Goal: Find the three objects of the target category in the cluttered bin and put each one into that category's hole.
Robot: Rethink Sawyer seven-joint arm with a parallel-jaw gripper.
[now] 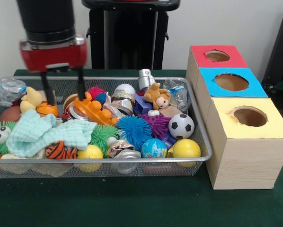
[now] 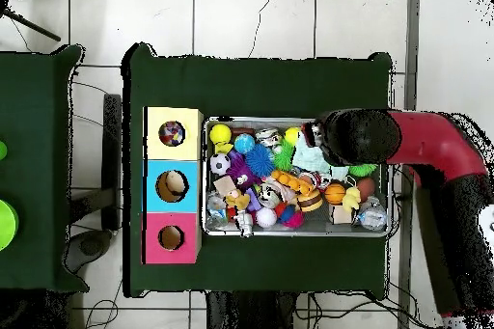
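I hold the gripper (image 1: 62, 85) open, empty, above the wire bin's (image 1: 205, 142) left half, where the small basketball (image 1: 47, 109) sits: light, firm, roll-prone, best pinched across its middle.

A dark green cloth (image 1: 132, 203) covered the table. From above, a second green-covered table (image 2: 34, 166) stood apart at the left, bright green objects (image 2: 6, 224) on its left edge, over a white tiled floor (image 2: 251, 16).
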